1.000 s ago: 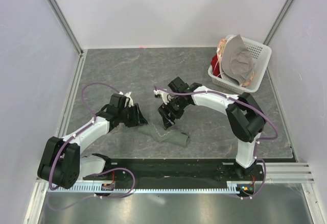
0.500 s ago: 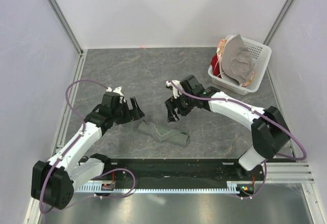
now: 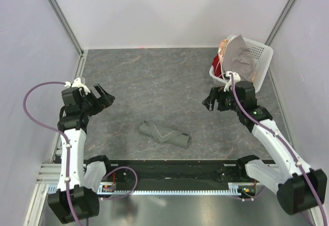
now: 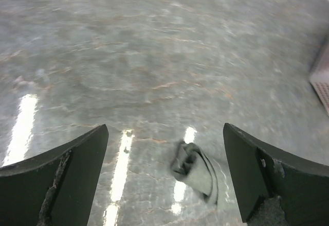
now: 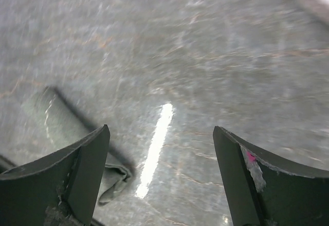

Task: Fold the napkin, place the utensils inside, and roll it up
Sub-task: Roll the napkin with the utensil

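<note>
we see the rolled napkin [image 3: 164,134] lying on the desk [image 3: 154,76], with the left pincer [image 3: 104,97] and right pincer [image 3: 209,103] both released and empty.

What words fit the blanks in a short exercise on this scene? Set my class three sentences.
1. The napkin lies ___ up on the table.
2. The left gripper and right gripper both stand ___, holding nothing.
3. The basket stands on the ___ gripper's side.

Missing words: rolled; open; right
</note>
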Robot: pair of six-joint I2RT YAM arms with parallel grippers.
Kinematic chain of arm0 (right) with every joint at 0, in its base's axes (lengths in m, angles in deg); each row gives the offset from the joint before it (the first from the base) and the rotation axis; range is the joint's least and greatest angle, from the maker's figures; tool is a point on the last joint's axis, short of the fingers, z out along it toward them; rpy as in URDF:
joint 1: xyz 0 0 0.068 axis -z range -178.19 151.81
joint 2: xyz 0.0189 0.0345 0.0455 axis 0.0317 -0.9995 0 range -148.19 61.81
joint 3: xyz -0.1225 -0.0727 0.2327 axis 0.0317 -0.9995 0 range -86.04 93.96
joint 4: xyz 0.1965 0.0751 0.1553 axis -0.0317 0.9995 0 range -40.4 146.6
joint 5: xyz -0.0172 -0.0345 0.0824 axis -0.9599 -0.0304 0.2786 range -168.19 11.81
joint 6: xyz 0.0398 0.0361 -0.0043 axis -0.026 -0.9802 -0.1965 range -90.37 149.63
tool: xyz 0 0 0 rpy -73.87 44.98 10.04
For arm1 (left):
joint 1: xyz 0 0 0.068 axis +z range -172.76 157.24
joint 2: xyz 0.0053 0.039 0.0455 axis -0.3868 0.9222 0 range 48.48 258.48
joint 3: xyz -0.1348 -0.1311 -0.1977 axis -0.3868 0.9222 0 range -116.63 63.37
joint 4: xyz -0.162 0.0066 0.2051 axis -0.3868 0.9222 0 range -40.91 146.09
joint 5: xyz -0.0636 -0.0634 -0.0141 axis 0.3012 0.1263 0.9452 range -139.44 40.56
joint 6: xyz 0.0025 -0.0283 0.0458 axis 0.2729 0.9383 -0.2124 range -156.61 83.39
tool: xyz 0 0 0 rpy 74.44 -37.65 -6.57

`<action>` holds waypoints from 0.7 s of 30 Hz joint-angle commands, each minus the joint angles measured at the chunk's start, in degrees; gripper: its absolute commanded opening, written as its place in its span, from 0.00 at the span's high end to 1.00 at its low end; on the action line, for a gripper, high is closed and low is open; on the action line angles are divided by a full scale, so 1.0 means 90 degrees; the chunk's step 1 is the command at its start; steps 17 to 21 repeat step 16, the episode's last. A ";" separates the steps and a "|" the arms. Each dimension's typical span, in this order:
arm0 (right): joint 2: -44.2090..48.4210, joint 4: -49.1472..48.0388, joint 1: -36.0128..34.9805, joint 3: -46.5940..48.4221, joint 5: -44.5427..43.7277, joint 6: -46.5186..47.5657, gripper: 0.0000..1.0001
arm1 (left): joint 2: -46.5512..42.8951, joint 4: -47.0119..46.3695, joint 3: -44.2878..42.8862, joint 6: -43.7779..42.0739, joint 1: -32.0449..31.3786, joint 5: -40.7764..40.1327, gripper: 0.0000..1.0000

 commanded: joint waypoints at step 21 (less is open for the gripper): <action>0.0807 -0.0813 0.0131 -0.0849 -0.0427 -0.0166 0.09 | -0.1234 -0.0478 0.0475 -0.0823 -0.0013 0.0556 0.00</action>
